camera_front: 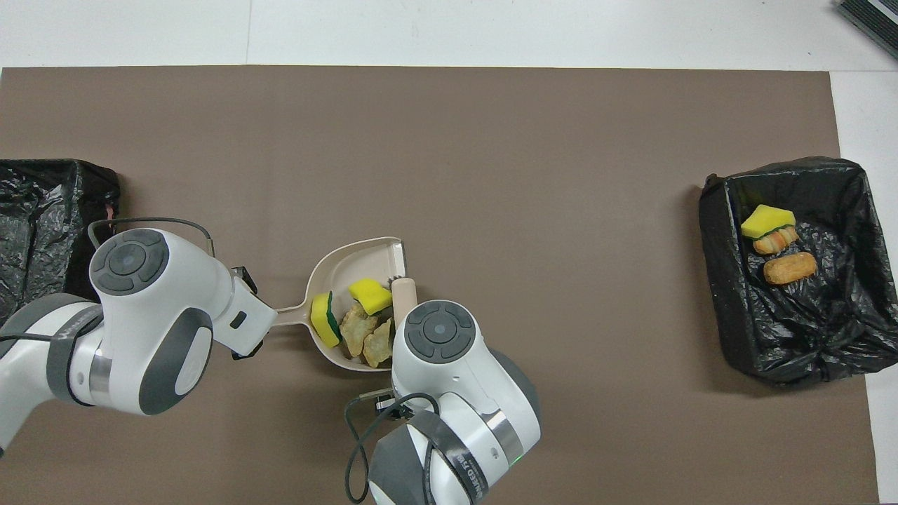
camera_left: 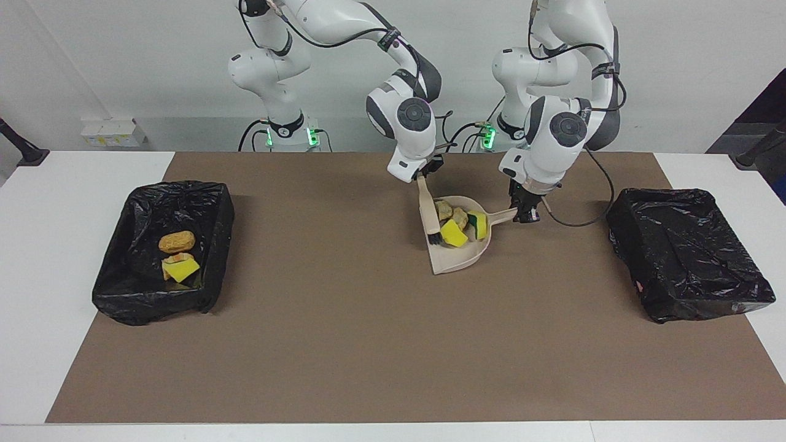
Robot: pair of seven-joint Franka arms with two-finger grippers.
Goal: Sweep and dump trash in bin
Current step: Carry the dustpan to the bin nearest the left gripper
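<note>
The beige dustpan (camera_left: 457, 258) (camera_front: 354, 258) lies on the brown mat between the arms. My left gripper (camera_left: 526, 215) is shut on its handle (camera_front: 289, 317). My right gripper (camera_left: 424, 177) is shut on the beige brush (camera_left: 426, 205) (camera_front: 403, 289), whose black bristles (camera_left: 433, 238) stand at the pan's open lip. Several trash scraps are bunched inside the pan: a yellow sponge piece (camera_left: 453, 234) (camera_front: 370, 295), a green-yellow one (camera_left: 478, 224) (camera_front: 323, 328) and two tan bread lumps (camera_left: 443, 210) (camera_front: 354, 327).
A black-lined bin (camera_left: 153, 304) (camera_front: 807, 354) toward the right arm's end holds a bread lump (camera_left: 176, 241), an orange lump and a yellow sponge (camera_front: 767, 219). A second black-lined bin (camera_left: 684, 258) (camera_front: 42, 210) sits toward the left arm's end.
</note>
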